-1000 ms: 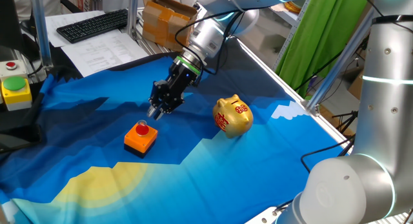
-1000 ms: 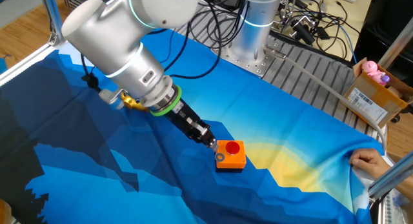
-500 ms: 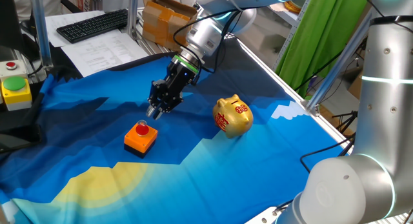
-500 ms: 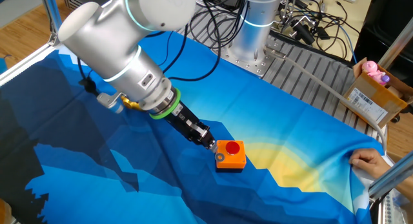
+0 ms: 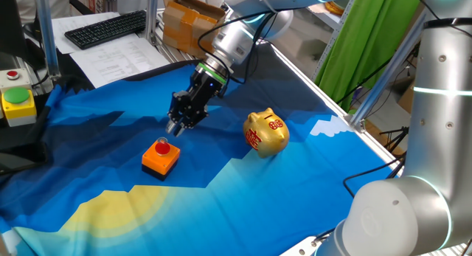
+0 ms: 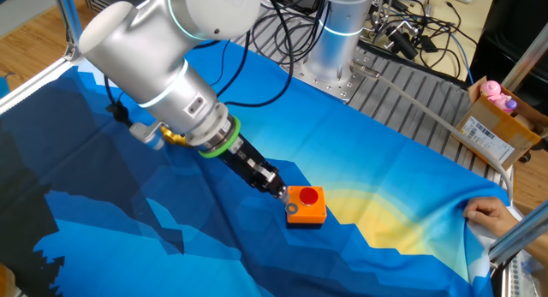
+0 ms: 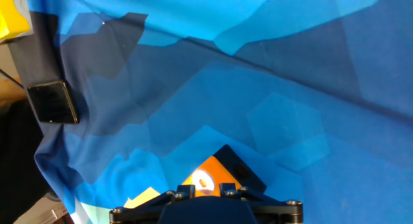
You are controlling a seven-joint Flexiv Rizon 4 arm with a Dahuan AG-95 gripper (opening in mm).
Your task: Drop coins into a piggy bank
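Just above the tabletop (image 5: 295, 204), which is draped in a blue cloth with lighter blue and yellow patches, the black two-finger gripper (image 5: 175, 128) hangs at the end of the silver arm, tilted down toward the small orange block with a red round top (image 5: 161, 156). From one fixed view its tip sits just up and behind the block, near it but apart; from the other fixed view the gripper (image 6: 278, 192) appears right beside the orange block (image 6: 306, 204), and I cannot tell whether it touches. The jaws look drawn close together, yet whether they are fully clenched or pinching something small cannot be told from these pictures: the tips are too small in both fixed views, and the hand view shows only the gripper's black base at the bottom edge, with the orange block (image 7: 216, 175) just beyond it. The shiny gold pig-shaped piggy bank with red markings (image 5: 266, 133) stands upright on the cloth to the side of the block, well apart from the gripper, snout pointing away from the block.
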